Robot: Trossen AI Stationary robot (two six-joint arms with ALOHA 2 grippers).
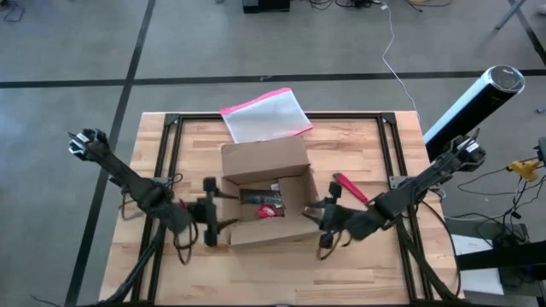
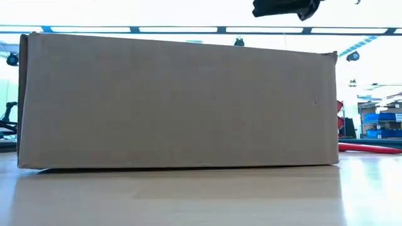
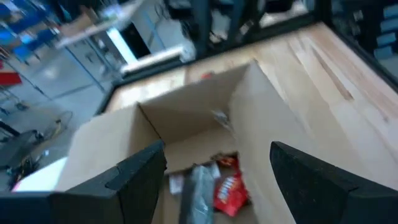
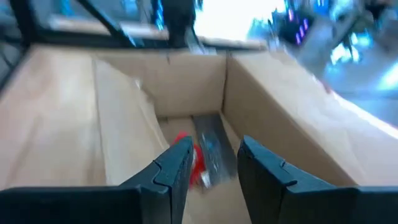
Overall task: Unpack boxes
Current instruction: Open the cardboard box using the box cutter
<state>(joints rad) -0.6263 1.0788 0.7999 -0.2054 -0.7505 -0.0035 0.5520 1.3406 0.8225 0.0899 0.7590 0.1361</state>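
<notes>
On the wooden tabletop [image 1: 358, 141] I see the box [image 1: 264, 192] standing open. My left pincer [image 1: 207, 211] gapes wide at one side; my right pincer [image 1: 314, 213], narrowly parted and empty, sits opposite.

One box [image 1: 264, 159], one pouch [image 1: 265, 115], perhaps two packets [image 1: 268, 209].

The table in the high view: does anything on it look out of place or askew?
Mostly tidy. The pink-edged pouch lies tilted and hangs past the table's far edge. The cardboard box is open, with packets inside. A red tool lies beside the box.
</notes>
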